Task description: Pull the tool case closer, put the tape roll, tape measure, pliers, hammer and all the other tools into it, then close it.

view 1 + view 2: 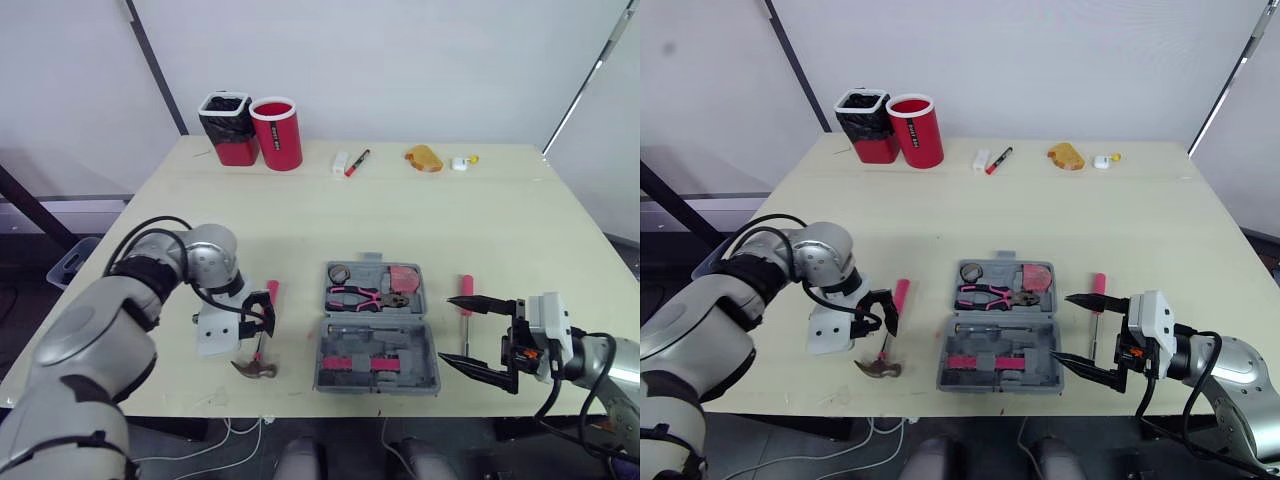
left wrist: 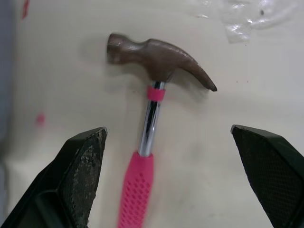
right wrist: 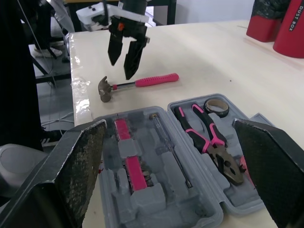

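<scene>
head pair: high, angled down over whole desk (image 1: 480, 230) | left wrist: close over hammer (image 2: 151, 118) | right wrist: low across tool case (image 3: 161, 164), hammer shared

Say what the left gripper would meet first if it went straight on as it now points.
Probably the hammer: its shaft lies between the open fingers of the left gripper, flat on the table; depth is unclear.

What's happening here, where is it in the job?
The robot is packing tools into the open tool case on the table. The pliers and tape roll are already in it. The left gripper is open over the hammer, which lies on the table to the left of the case. The right gripper is open beside the case's right edge, near a screwdriver lying on the table.
</scene>
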You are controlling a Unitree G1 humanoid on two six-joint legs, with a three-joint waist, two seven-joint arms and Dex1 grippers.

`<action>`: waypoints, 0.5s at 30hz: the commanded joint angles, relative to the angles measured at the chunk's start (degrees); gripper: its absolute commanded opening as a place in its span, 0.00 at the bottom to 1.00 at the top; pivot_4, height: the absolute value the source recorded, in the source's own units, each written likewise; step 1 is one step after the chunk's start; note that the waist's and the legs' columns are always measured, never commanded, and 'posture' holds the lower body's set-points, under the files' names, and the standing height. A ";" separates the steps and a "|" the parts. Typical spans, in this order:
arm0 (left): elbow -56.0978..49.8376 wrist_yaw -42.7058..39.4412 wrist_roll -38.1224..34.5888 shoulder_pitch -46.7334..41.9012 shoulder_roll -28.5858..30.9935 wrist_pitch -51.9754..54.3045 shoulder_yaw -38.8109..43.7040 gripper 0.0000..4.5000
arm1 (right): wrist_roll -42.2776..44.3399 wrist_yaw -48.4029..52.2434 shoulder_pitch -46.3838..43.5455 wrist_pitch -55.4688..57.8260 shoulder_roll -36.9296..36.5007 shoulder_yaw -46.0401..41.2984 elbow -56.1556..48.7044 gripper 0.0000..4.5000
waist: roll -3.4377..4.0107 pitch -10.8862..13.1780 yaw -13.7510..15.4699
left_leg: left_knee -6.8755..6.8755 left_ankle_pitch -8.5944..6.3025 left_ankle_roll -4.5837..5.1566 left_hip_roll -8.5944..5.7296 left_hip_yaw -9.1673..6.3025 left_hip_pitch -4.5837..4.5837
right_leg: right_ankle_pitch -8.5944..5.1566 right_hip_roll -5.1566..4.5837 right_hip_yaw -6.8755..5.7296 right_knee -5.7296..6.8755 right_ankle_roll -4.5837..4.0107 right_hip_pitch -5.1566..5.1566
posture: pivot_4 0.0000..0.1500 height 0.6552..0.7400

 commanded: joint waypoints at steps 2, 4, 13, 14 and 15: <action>2.11 5.13 7.07 -1.78 -1.85 -5.06 -1.41 0.99 | 0.61 -0.20 -0.21 -0.66 -0.10 -0.57 -1.79 1.00 | 0.00 0.00 -0.17 | 0.00 -0.01 0.01 0.00 0.00 0.01 | 0.00 0.01 0.02 0.00 0.01 0.00 | 1.00 1.00; 1.37 7.24 8.75 -1.66 -2.08 -5.58 -2.37 0.99 | 0.52 -0.51 0.02 -0.77 -0.15 -0.94 -1.93 1.00 | 0.00 0.00 -0.16 | -0.01 -0.02 0.03 0.00 0.00 0.02 | 0.01 0.01 0.01 0.01 0.01 0.00 | 1.00 1.00; -5.98 15.74 13.39 0.85 1.55 -5.40 -3.91 0.99 | 0.26 -1.86 1.24 -1.06 0.07 -1.17 -3.00 1.00 | 0.00 0.00 -0.11 | 0.00 -0.02 0.04 0.01 0.00 0.03 | 0.01 0.00 0.02 0.03 0.02 0.01 | 1.00 1.00; -6.77 16.40 13.74 1.32 2.03 -4.98 -3.63 0.99 | 0.28 -2.10 1.24 -1.08 0.14 -1.20 -3.08 1.00 | 0.00 0.00 -0.09 | 0.00 -0.02 0.04 0.01 0.00 0.04 | 0.01 0.00 0.02 0.03 0.02 0.01 | 1.00 1.00; -7.57 16.88 14.11 1.76 2.53 -4.57 -3.51 0.99 | 0.28 -2.27 1.26 -1.09 0.18 -1.23 -3.14 1.00 | -0.01 0.00 -0.08 | 0.00 -0.02 0.04 0.01 0.00 0.04 | 0.01 0.00 0.01 0.04 0.02 0.02 | 1.00 1.00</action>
